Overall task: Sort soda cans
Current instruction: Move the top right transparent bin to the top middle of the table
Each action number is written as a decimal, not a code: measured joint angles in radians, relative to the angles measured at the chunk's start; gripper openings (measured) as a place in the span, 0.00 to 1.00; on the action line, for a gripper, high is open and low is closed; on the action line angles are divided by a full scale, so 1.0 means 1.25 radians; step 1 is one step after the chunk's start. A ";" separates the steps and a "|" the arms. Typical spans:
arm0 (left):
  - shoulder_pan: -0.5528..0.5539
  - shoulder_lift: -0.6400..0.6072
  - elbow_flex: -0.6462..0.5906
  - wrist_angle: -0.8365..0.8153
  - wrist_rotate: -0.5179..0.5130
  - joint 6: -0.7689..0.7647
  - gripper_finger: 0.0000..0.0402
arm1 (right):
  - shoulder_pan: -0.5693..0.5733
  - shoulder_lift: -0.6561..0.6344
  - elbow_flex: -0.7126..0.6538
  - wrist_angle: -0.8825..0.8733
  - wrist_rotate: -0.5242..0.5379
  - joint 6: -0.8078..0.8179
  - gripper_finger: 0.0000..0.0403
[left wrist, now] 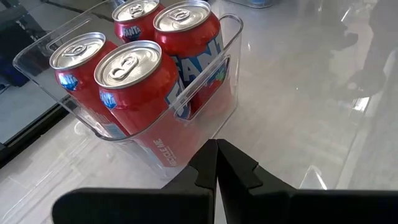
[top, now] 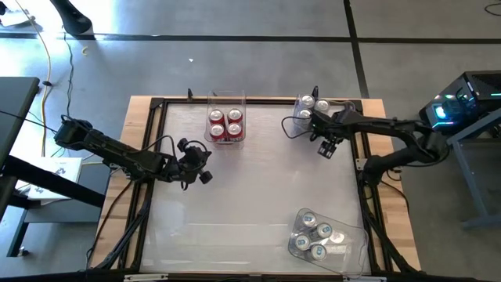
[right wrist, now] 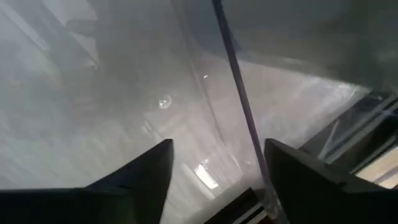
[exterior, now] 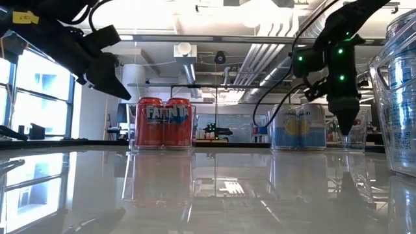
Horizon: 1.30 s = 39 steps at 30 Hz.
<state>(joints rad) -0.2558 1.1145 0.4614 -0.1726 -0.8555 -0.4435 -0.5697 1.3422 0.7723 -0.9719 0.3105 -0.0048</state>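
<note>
Your right gripper hangs spread and empty just beside the upright silver-grey cans in the far-right bin, nearer them than the pressed-shut left gripper by the red cans.

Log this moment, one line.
left gripper: shut, empty, by red cans | right gripper: open, empty, near corner bin | loose cans: none
</note>
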 joint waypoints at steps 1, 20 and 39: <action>0.000 0.000 0.000 0.002 0.000 0.000 0.00 | 0.000 0.006 0.000 0.004 -0.008 -0.003 0.59; 0.000 0.000 0.000 0.011 0.000 0.001 0.00 | 0.051 0.029 0.074 0.162 -0.258 0.173 0.04; 0.000 0.000 0.000 0.010 0.000 0.001 0.00 | 0.148 0.256 0.290 0.119 -0.227 0.257 0.02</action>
<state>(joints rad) -0.2558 1.1145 0.4614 -0.1600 -0.8555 -0.4423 -0.3841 1.6620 1.1353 -0.8234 0.0271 0.3169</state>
